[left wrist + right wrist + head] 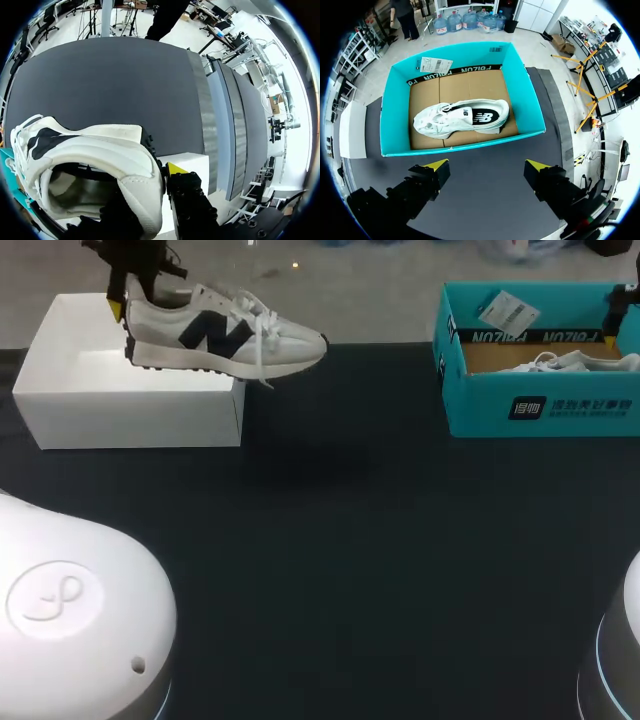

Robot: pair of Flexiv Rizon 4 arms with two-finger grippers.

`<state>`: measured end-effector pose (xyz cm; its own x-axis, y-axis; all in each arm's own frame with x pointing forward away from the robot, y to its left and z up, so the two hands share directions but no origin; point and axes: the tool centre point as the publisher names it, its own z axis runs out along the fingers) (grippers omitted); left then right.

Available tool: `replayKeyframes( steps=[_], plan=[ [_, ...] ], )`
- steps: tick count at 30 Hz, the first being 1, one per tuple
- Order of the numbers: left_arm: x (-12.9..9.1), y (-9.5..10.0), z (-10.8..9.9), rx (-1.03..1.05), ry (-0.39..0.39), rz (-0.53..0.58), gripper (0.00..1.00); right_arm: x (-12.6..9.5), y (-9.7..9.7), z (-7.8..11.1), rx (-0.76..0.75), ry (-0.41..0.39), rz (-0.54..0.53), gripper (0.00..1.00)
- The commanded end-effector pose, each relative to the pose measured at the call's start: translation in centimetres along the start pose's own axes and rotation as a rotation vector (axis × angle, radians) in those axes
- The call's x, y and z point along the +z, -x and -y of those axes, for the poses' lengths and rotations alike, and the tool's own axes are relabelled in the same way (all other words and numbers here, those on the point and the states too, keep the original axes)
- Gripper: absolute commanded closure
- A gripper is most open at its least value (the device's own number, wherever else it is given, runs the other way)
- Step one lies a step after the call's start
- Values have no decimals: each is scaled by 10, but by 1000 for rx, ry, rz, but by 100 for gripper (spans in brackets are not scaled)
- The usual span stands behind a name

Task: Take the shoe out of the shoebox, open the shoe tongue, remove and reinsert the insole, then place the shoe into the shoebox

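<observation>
A white sneaker with a dark side logo hangs level above the white box, toe pointing right. My left gripper is shut on its heel collar. In the left wrist view the heel sits between the fingers of the left gripper, one yellow tip outside it. A second white sneaker stands upright on the cardboard floor of the teal shoebox. My right gripper hovers open above the box's near wall. In the head view the teal shoebox stands at the back right with my right gripper over it.
A paper tag leans on the shoebox's far wall. The white box sits at the table's back left. Dark tabletop stretches between the two boxes and toward the front.
</observation>
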<state>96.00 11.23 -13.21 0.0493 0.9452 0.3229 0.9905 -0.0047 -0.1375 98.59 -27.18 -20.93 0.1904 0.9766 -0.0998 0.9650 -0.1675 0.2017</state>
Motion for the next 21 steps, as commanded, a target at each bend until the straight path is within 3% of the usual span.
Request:
replayKeyframes(
  steps=[1, 14, 21],
  plan=[
    [1, 12, 30, 4, 453, 16, 100, 0, 0, 0, 1, 2, 1, 0],
    [6, 65, 59, 3, 492, 34, 100, 0, 0, 0, 1, 2, 1, 0],
    [9, 82, 69, 20, 511, 126, 100, 0, 0, 0, 1, 2, 1, 0]
  ],
)
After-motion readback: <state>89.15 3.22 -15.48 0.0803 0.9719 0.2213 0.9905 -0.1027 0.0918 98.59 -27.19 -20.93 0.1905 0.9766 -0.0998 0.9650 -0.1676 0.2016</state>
